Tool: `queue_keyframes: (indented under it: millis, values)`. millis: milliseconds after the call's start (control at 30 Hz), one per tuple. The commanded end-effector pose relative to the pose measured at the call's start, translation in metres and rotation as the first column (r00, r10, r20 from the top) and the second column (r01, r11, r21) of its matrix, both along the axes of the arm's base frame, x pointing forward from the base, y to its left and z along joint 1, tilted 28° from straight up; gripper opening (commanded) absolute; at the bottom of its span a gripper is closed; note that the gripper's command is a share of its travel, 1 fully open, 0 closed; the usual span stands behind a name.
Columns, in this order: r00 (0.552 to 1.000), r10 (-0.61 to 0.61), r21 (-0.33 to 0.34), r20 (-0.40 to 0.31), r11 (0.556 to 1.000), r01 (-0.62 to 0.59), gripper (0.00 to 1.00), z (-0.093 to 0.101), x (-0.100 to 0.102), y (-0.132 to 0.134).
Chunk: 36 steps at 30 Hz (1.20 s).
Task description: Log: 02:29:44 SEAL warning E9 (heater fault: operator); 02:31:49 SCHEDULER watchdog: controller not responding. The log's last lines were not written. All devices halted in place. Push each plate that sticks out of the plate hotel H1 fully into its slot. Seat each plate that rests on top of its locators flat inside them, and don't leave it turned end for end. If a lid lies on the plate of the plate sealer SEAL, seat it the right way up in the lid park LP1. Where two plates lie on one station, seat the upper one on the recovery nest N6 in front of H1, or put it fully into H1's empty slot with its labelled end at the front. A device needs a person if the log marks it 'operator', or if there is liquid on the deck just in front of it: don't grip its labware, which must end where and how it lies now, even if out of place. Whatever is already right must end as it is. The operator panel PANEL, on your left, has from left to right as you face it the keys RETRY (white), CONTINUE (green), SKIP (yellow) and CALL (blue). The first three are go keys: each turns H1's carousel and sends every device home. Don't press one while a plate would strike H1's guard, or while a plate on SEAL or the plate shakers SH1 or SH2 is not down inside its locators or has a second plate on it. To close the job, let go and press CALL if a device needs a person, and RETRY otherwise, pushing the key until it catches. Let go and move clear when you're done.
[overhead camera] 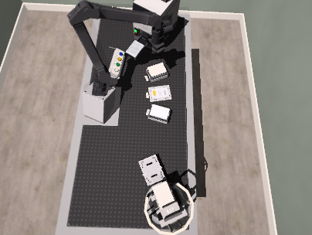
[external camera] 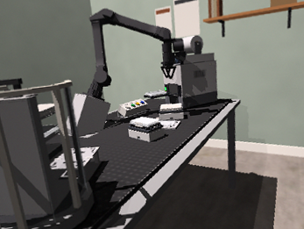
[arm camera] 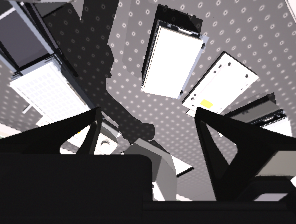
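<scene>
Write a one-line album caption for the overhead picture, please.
Black robot arm reaching across a dark deck, open gripper beside the sealer, above three stations.

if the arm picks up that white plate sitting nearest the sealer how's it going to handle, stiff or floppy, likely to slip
The white plate looks like a flat, boxy slab, so probably rigid, not floppy. Its straight long sides should suit the open jaws of the gripper. The smooth-looking surface could slip if gripped off-centre. Being low and wide, it seems unlikely to tip or roll.
</scene>
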<state>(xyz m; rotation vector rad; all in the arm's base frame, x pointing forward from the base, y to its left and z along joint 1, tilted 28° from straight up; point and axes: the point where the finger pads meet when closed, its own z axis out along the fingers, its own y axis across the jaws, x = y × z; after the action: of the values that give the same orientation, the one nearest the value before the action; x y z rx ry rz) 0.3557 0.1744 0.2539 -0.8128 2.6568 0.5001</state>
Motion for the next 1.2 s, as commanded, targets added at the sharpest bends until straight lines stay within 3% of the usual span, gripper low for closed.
queue_keyframes:
  millis: [0,333,733,800,1167]
  values:
    - [0.996,0.003,0.029,0.092,1.000,-0.005,1.00,0.0405,0.0073,0.0119]
    - [0.973,0.165,-0.034,0.163,0.986,-0.162,1.00,0.0355,0.0084,0.0033]
    - [0.878,0.406,-0.138,0.255,0.914,-0.382,1.00,0.0354,0.0082,0.0036]
    - [0.878,0.406,-0.138,0.255,0.914,-0.382,1.00,0.0354,0.0082,0.0036]
    - [0.734,0.604,-0.251,0.311,0.797,-0.549,1.00,0.0353,0.0081,0.0035]
